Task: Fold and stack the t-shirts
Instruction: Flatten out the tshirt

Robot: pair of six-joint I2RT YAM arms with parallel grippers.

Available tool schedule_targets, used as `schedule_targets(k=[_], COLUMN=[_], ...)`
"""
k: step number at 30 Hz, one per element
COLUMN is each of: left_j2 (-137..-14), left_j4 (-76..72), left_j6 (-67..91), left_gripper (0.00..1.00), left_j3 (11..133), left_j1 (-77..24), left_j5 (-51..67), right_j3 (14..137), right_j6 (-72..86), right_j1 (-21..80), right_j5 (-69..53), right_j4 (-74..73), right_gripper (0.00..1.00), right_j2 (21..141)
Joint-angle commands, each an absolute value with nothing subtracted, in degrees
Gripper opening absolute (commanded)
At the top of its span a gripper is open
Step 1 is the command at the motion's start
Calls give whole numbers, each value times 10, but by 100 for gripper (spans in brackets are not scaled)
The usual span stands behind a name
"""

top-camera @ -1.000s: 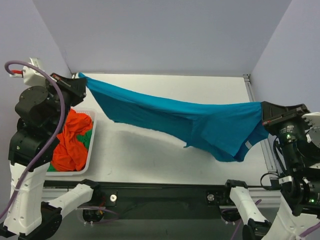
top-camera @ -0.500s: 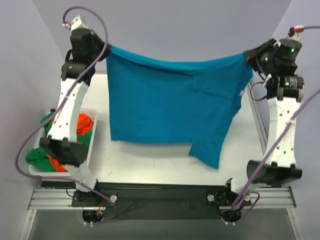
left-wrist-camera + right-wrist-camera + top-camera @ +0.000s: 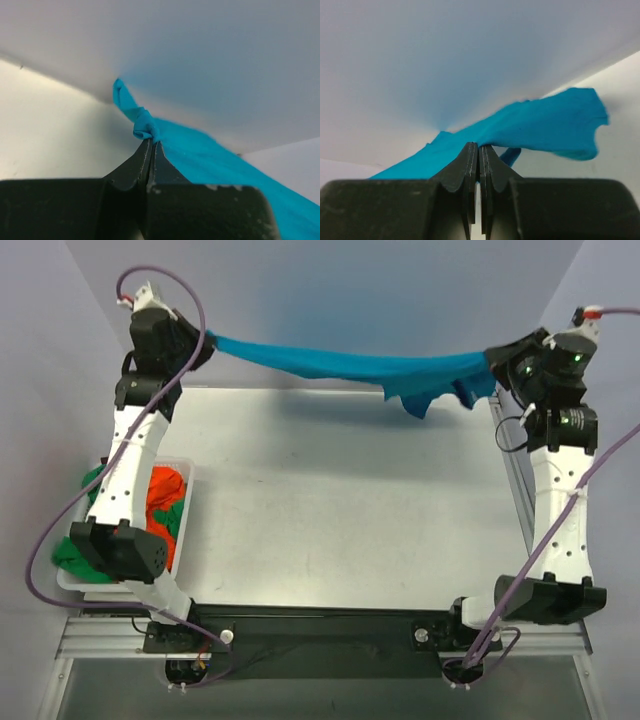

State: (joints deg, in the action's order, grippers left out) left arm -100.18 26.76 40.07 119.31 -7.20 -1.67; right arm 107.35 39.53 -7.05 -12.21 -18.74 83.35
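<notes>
Two claws, the left claw (image 3: 207,340) and the right claw (image 3: 490,355), each pinch one end of the teal-blue t-shirt (image 3: 330,362), which hangs stretched sideways between them, equally near both, above the table (image 3: 330,490).

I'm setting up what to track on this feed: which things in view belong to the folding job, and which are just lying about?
Job: teal-blue t-shirt, stretched in the air between left gripper and right gripper; orange t-shirt and green t-shirt, bunched in and over the white basket.
Lying about: white basket; table.
</notes>
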Motion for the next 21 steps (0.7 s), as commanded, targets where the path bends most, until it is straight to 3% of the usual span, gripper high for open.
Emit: schedule_targets(k=[1,5,9,13,21], left_j2=[-927,-870,-868,-917,-926], left_j4=[214,181,161,149,179], left_j6=[412,425,453,462,468], left_gripper=[0,0,0,0,0], left_j3=[1059,838,713,664,599], left_j1=[-66,-62,-62,-68,-97], left_j5=[-21,-29,-29,-16,-56], right_j3=[939,773,680,636,567], right_j6=[397,390,369,360,350], right_j1=[-79,-87,-91,-91,-96], right_j5=[-90,-67,-51,-53,-19], right_j4=[-178,-184,-195,-200,-201], right_gripper=[0,0,0,0,16], right_j2=[772,718,748,807,864])
